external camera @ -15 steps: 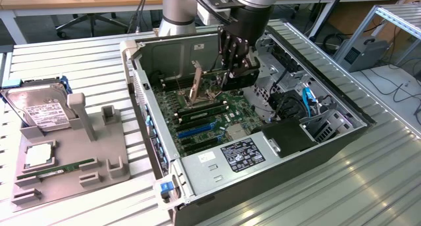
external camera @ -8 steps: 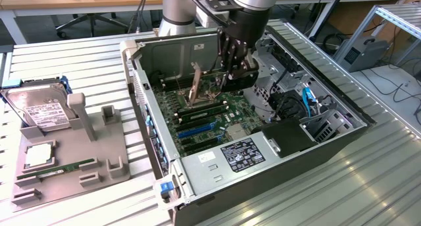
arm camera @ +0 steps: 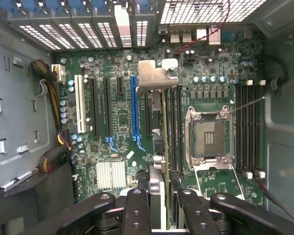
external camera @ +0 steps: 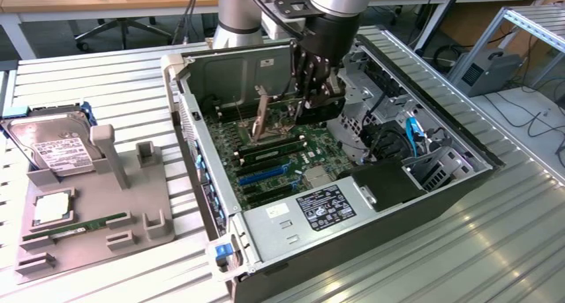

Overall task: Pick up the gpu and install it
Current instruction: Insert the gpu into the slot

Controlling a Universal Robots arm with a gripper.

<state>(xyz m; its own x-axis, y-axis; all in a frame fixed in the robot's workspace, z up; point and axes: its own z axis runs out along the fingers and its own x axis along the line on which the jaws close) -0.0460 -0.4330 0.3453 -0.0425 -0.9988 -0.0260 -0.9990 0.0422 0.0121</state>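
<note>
Looking into the open case, you see the gripper lowered inside it, above the motherboard. Its fingers are part closed on the gpu, which hangs edge-on between them; in the wrist view you see the card's thin green edge running up from the fingers to its silver bracket. The bracket sits beside the top of the blue slot, and the card lies over the board between that slot and the CPU socket. You cannot tell whether the card's edge touches a slot.

Inside the case you also have black slots and one white slot next to the blue one, a finned heatsink, RAM slots on the far side of the socket, and a bundle of cables against the wall. In the exterior view, the power supply with its label sits at the case's near end, and a blue cable runs through the drive bay on the exterior view's right.

On the exterior view's left, the grey tray holds a hard drive, a CPU and a RAM stick. Its upright posts stand bare.
</note>
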